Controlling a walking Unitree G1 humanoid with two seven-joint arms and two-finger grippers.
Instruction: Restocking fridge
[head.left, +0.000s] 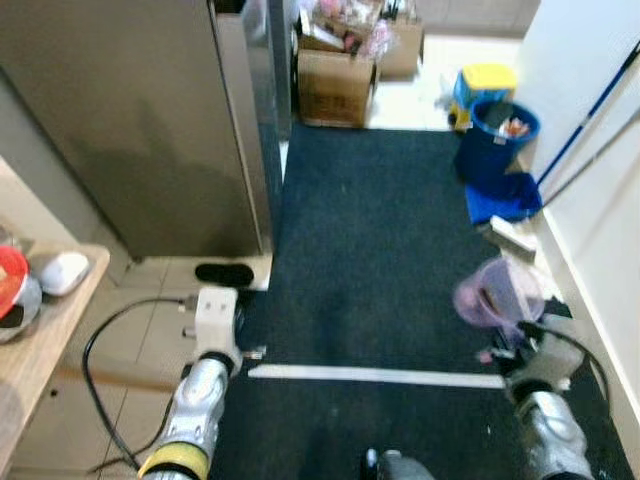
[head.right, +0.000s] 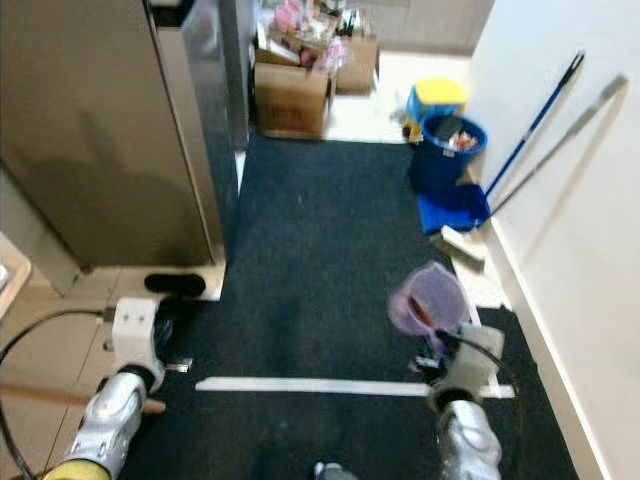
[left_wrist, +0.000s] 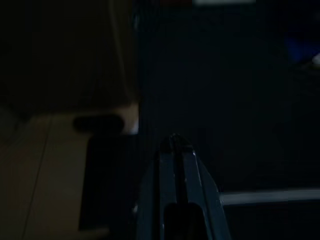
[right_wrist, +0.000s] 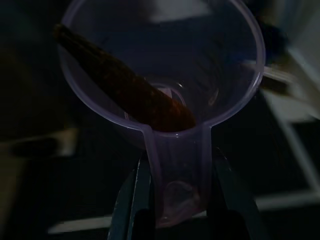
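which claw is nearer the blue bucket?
Right. The right claw, shut on the purple cup, sits on the same side as the blue bucket, farther along the dark mat. The left claw is across the mat by the fridge.

Left silver arm (head.left: 200, 400) extends forward at near left; left gripper (left_wrist: 176, 150) fingers pressed together. Right silver arm (head.left: 545, 425) at near right; right gripper (right_wrist: 175, 200) clamped (on a translucent purple plastic cup's (right_wrist: 165, 75) handle).
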